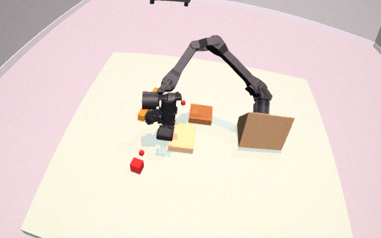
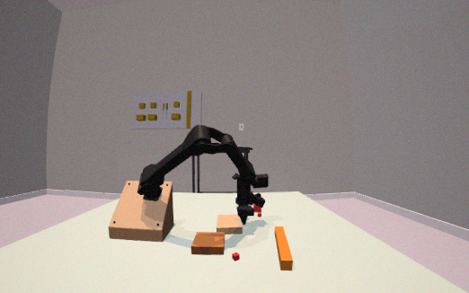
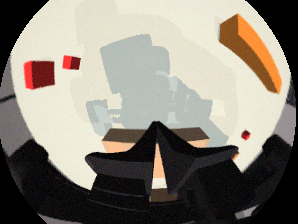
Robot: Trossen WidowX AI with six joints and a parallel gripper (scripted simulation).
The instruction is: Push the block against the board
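The square block (image 1: pixel 202 112) (image 2: pixel 208 240) is orange-brown and lies flat. The board (image 1: pixel 185 138) (image 2: pixel 228 221) (image 3: pixel 114 145) is pale tan, flat and slightly longer. The two are apart by a small gap, and the board is offset sideways, farther from the arm's base. My gripper (image 2: pixel 244 221) (image 3: pixel 156 124) is shut and holds nothing. It points down, low at the board's side that faces away from the arm's base. The fingers cover part of the board in the wrist view, and the tips are hidden in the top view. I cannot tell whether they touch the board.
An orange bar (image 1: pixel 142 115) (image 2: pixel 283 247) (image 3: pixel 252 50) lies beyond the gripper. A larger red cube (image 1: pixel 136 166) (image 3: pixel 41 75) and a small one (image 1: pixel 141 152) (image 3: pixel 71 62) lie to one side. Another small red cube (image 1: pixel 183 102) (image 2: pixel 235 256) (image 3: pixel 245 135) lies near the block. The arm's wooden stand (image 1: pixel 266 131) (image 2: pixel 132 213) is opposite.
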